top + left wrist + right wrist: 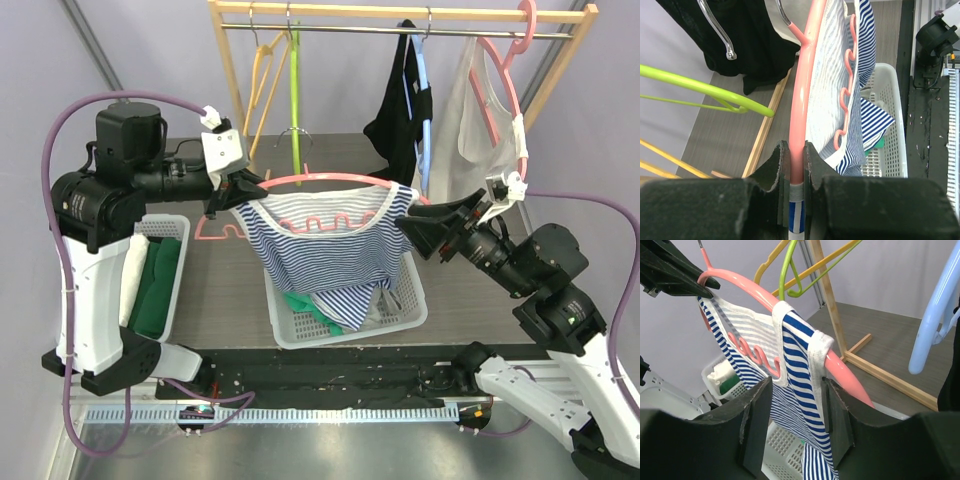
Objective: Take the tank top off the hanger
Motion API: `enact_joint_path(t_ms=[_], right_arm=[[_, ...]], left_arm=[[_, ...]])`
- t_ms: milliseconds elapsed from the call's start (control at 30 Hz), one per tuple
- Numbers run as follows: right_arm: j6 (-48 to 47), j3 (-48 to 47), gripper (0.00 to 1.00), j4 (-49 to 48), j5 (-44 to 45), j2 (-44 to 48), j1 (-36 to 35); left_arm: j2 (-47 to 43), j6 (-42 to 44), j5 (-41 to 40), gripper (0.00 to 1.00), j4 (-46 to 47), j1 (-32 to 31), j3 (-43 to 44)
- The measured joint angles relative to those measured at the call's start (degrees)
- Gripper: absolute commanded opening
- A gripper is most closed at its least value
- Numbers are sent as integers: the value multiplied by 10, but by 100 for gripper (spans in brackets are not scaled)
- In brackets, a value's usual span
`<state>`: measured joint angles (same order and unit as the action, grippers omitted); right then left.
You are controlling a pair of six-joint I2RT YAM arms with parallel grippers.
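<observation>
Matte black jaws of the left gripper (795,150) are pinching one arm of the smooth, rounded pink plastic hanger (802,85). Draped on that hanger is the tank top (830,85), a soft knit in navy and white stripes with white ribbed edging. It hangs over a white slatted plastic basket (345,335) on the grey woodgrain desk (225,290), its hem trailing into the basket. At the far end, the right gripper (796,385) has its jaws spread, one either side of the shoulder strap. Behind, a wooden rail (400,13) carries a lime green hanger (295,90) and a black garment (395,115).
</observation>
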<state>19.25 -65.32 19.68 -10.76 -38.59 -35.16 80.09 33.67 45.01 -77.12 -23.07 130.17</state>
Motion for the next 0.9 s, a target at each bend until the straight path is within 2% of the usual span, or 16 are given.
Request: enact_joint_path(t_ms=[167,267,300,367,400,700,900], right_arm=[[9,3,40,-13,0,-11,0],[14,4,27,-23,-1,-18,1],[17,4,19,-29,-4,-21,1],[21,4,10,-38,-10,-29,1],[23,4,3,-43,-12,-33,1],[33,3,1,-60,-19,-33,1],[16,-7,1,-36,34,14,1]], left_arm=[[0,0,-2,0,-5,3,1],[0,0,-4,0,-8,3,2],[0,0,-4,0,-8,3,2],[0,0,-3,0,-9,3,2],[0,0,-3,0,-9,3,2],[0,0,-1,0,-9,3,2],[0,0,1,0,-8,3,2]])
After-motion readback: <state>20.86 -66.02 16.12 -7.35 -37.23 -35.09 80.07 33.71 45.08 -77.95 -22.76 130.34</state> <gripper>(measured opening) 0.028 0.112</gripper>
